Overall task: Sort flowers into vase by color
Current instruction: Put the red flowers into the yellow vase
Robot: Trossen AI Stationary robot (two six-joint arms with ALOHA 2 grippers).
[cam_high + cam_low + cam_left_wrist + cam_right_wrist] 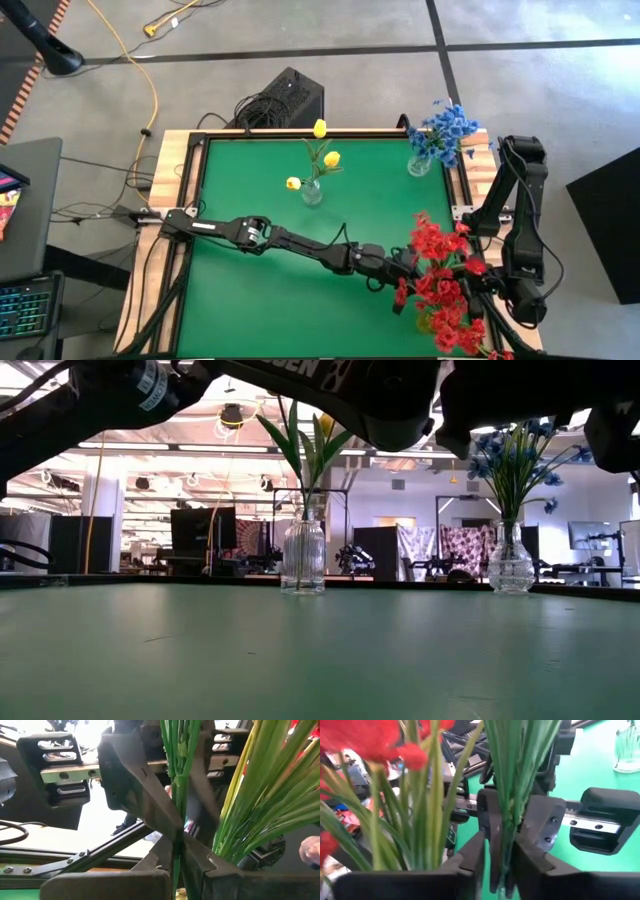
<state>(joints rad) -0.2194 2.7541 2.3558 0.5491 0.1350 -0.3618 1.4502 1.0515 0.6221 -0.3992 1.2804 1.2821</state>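
Note:
Red-bloomed sprigs (440,285) crowd the table's near right corner; what they stand in is hidden by the blooms. My left gripper (405,265) (178,862) reaches in from the left and my right gripper (472,292) (500,866) from the right. The left is shut on, and the right is opening around, the same thin bundle of green stems (178,795) (509,820), face to face. A second bunch of green stems (260,795) (420,820) stands beside it. Yellow buds (320,128) stand in a glass vase (312,192) (303,555), blue blooms (445,125) in another vase (420,164) (511,560). My left gripper pinches the green stems (177,837) between its two fingers, which lie across the upright stems. The blooms above are outside its wrist view. My right gripper is letting go of the same stems (506,851) between its two fingers, across them and close to the left gripper's fingers (487,817). The stems stand upright through the hold.
The green table (260,300) has a raised black frame (165,170). The two glass vases stand near the far edge, centre and right. Open green surface lies to the near left. Cables and a black box (285,100) sit beyond the far edge.

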